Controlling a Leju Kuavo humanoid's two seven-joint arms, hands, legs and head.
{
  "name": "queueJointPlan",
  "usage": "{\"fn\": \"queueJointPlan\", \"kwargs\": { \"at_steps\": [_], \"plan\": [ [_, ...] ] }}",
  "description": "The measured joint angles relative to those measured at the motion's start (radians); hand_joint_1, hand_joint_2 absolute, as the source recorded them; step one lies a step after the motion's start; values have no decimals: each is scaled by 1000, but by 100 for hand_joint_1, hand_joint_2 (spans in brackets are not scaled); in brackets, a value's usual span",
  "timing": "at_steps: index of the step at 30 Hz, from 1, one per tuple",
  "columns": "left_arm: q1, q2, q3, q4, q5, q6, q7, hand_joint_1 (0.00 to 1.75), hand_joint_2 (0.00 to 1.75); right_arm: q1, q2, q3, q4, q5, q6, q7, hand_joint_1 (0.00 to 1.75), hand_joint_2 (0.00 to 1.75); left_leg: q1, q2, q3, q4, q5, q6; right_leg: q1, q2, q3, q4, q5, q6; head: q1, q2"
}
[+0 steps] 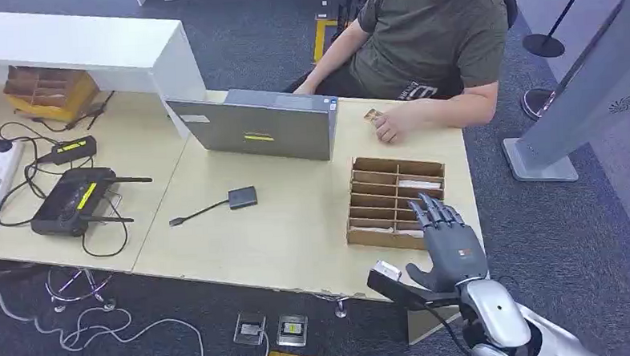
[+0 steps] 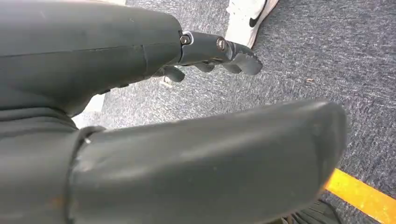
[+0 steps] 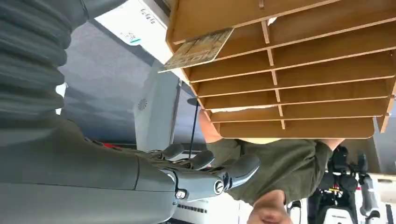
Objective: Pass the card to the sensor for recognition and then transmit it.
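Pale desk (image 1: 298,227) before me carries a wooden slotted tray (image 1: 393,199), a laptop (image 1: 261,128) and a small sensor (image 1: 243,197). My right hand (image 1: 447,240) hovers spread and empty by the tray; one card (image 3: 198,49) pokes from its corner slot. My left hand (image 2: 215,51) hangs loosely spread above carpet.

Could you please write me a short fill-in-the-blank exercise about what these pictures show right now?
1. The right hand hovers at the near edge of the wooden ____.
2. The small card lies on the table beside the ____'s hand.
3. The grey ____ stands open between the person and the black sensor.

Missing words: organizer; person; laptop
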Motion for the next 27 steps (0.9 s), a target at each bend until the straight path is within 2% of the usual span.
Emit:
{"fn": "queueJointPlan", "kwargs": {
  "at_steps": [14, 27],
  "plan": [
    [0, 3, 1, 0, 5, 5, 0, 0, 0, -45, 83, 19, 178, -8, -50, -22, 0, 175, 0, 0, 0, 0, 0, 0, 0, 0, 0, 0, 0, 0, 0, 0],
    [1, 6, 0, 0, 6, 10, 0, 0, 0, -65, 98, 24, 246, 15, -53, -4, 0, 175, 0, 0, 0, 0, 0, 0, 0, 0, 0, 0, 0, 0, 0, 0]
  ]
}}
